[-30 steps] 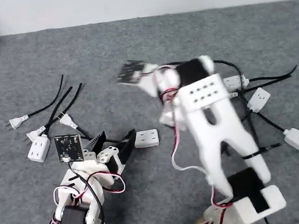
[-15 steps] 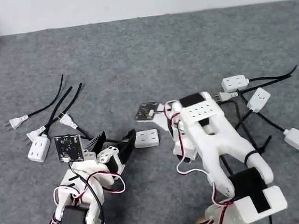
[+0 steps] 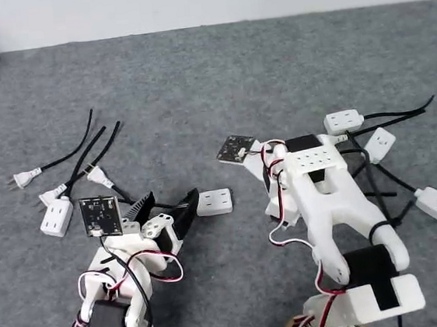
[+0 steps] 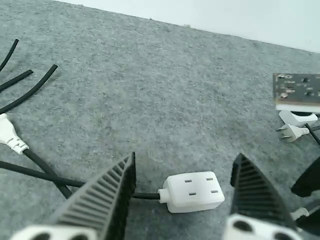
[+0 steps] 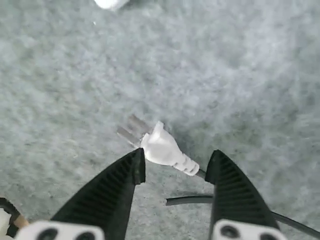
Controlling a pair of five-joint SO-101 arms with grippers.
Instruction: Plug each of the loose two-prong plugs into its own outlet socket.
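My left gripper [image 4: 185, 160] stands wide open with nothing in it. A white rectangular plastic outlet socket [image 4: 192, 191], slotted face up, lies on the grey carpet [image 4: 150, 75] between its ridged black jaws, on a black cord [image 4: 145, 196]. My right gripper [image 5: 177, 155] is spread too and empty, low over a white moulded two-prong plug [image 5: 162, 147] that lies flat between its tips. The plug's metal prongs point away from the gripper.

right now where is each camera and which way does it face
High view: above the table, looking down on both arms.
Left wrist view: on that arm, facing an outlet socket past the open left gripper.
Right wrist view: on that arm, facing a plug below the open right gripper.
Shared: high view shows that socket too.
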